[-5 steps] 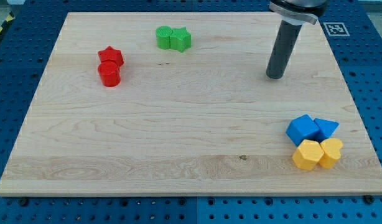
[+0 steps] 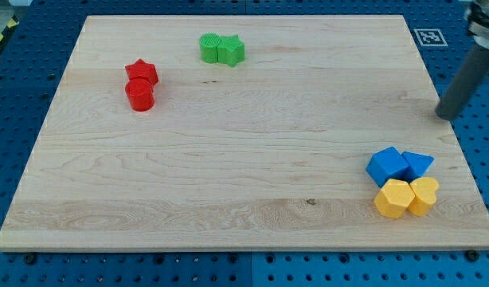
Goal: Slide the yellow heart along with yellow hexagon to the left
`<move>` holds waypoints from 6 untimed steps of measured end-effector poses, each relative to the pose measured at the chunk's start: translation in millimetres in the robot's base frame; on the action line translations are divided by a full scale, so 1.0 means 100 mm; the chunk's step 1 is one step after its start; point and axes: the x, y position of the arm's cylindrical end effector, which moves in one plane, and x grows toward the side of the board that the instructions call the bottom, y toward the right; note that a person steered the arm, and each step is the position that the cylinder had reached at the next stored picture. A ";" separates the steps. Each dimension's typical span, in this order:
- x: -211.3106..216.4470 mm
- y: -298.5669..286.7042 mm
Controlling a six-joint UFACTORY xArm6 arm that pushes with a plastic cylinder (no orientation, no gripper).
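Note:
The yellow heart (image 2: 425,194) and the yellow hexagon (image 2: 393,198) sit side by side, touching, near the board's bottom right corner. A blue cube (image 2: 388,166) and a blue triangle (image 2: 417,165) lie just above them, touching them. My tip (image 2: 445,116) is at the board's right edge, up and to the right of this cluster, well apart from it.
A red star (image 2: 141,72) and red cylinder (image 2: 139,95) stand together at the upper left. Two green blocks (image 2: 221,49) sit near the top edge. The wooden board (image 2: 244,151) lies on a blue pegboard; a marker tag (image 2: 428,36) is at the top right.
My tip has moved to the right and slightly down, from the board's upper right area to its right edge. No block has moved.

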 end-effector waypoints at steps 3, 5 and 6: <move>0.91 0.01; 1.49 -0.06; 1.47 -0.42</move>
